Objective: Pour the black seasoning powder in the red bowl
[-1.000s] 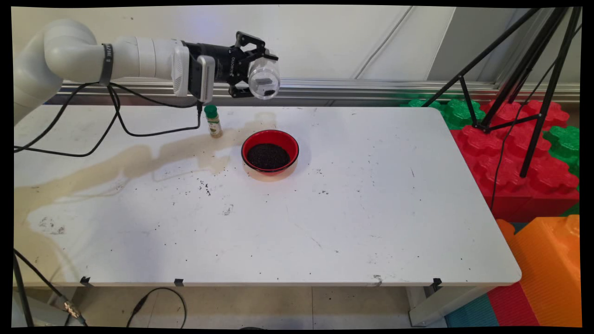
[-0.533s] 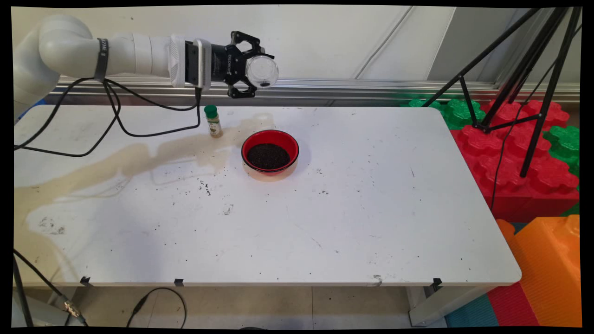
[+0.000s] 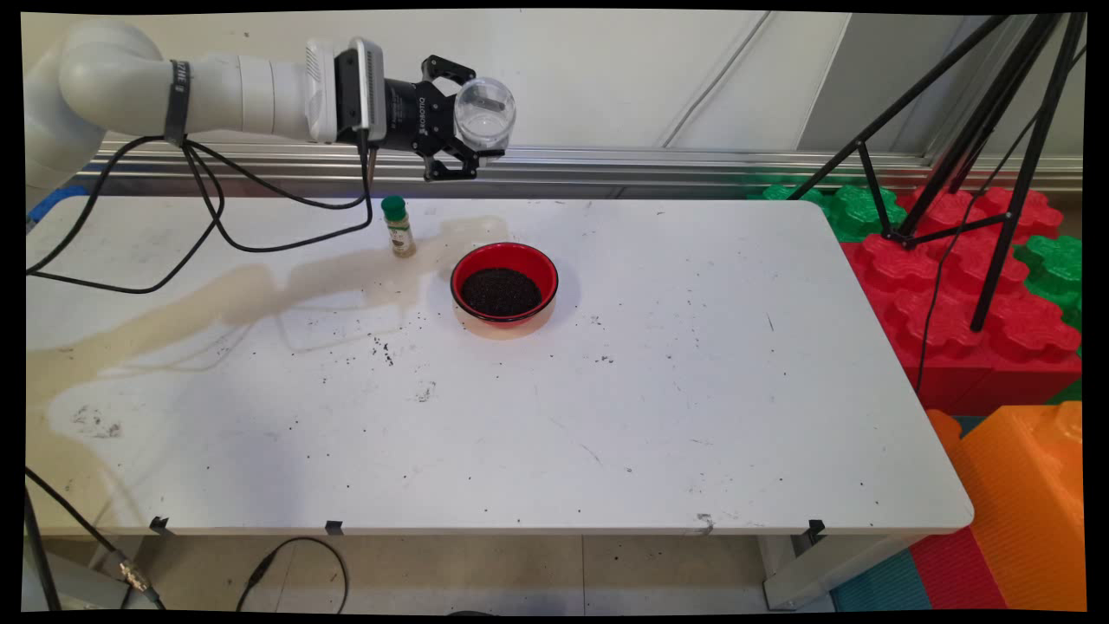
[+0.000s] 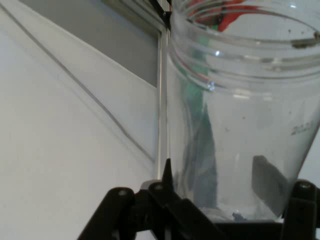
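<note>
While the arm reaches out level high over the far side of the counter (image 3: 606, 416), its claw (image 3: 468, 121) is clamped around a clear plastic jar (image 3: 485, 113), held on its side and looking all but empty. At about six o'clock below it sits a red bowl (image 3: 504, 283) of dark grains, with a green-capped spice bottle (image 3: 398, 227) upright at the bowl's ten o'clock.

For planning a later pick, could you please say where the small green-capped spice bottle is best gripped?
Probably across the body of the spice bottle, just below its green cap, coming in level from the table's near side; it stands upright and slim, with the red bowl close by.
</note>
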Controlling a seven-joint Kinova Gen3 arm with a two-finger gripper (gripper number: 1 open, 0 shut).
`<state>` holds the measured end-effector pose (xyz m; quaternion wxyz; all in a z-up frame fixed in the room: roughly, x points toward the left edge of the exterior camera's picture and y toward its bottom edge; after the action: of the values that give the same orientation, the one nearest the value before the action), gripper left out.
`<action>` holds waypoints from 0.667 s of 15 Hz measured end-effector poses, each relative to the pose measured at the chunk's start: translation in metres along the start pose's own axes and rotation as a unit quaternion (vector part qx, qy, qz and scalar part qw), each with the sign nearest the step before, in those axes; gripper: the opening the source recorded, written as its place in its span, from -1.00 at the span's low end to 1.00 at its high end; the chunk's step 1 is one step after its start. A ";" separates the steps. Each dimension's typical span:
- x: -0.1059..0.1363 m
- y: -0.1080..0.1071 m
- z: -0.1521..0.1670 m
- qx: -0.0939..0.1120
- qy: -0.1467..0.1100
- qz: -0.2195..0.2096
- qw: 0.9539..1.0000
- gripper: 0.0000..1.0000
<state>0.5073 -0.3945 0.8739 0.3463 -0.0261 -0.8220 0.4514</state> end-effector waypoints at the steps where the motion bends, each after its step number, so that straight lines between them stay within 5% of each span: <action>1: 0.000 -0.001 -0.001 -0.001 0.002 -0.016 1.000 -1.00; 6: 0.000 -0.003 -0.005 -0.011 0.013 -0.090 0.996 -1.00; 10: 0.000 -0.002 -0.012 -0.027 0.025 -0.161 0.986 -1.00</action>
<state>0.5145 -0.3869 0.8797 0.4338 0.0858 -0.8185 0.3667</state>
